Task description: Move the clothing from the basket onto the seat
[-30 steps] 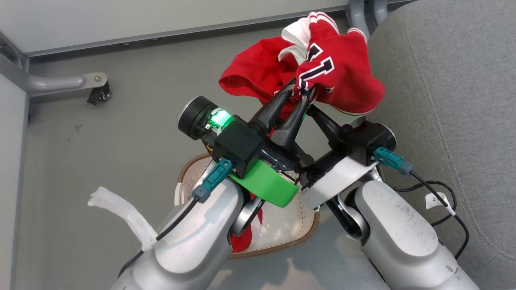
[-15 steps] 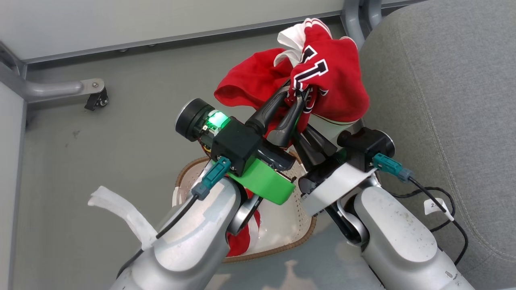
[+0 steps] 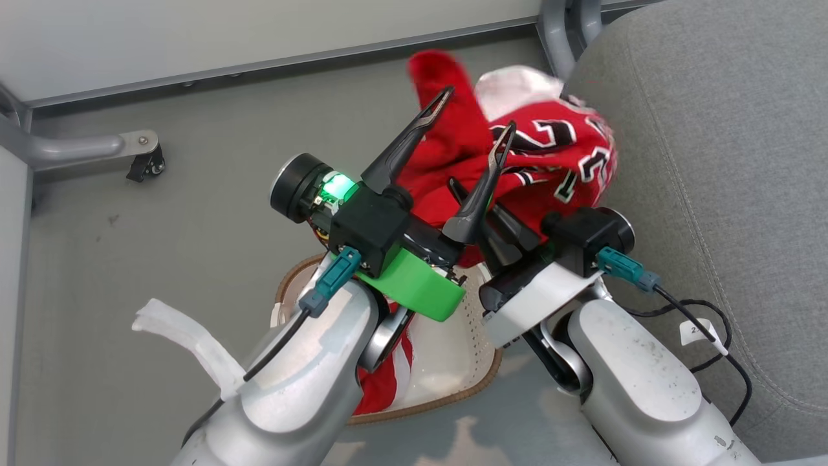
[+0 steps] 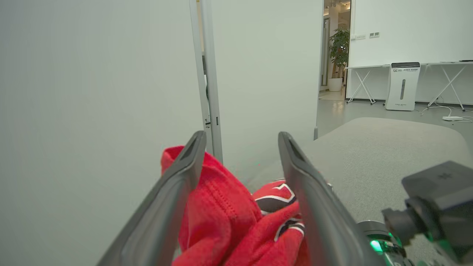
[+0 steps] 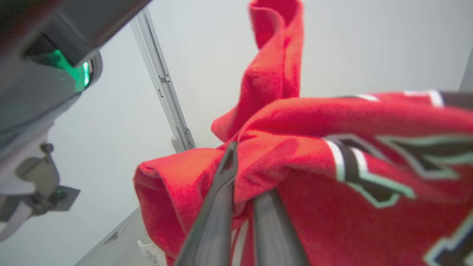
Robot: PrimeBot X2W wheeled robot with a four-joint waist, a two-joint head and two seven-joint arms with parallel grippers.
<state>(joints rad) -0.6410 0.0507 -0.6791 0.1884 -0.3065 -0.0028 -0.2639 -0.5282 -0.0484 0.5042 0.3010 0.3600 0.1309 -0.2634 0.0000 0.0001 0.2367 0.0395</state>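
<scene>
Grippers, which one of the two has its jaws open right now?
The left gripper: its jaws stand wide apart, with the red clothing loose between them. The right gripper has its jaws pinched shut on that fabric.

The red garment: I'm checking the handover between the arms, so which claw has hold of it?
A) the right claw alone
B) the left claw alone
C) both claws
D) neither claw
A: the right claw is pinched shut on a fold of the red garment, while the fingers of the left claw stand wide apart, clamping nothing.
</scene>
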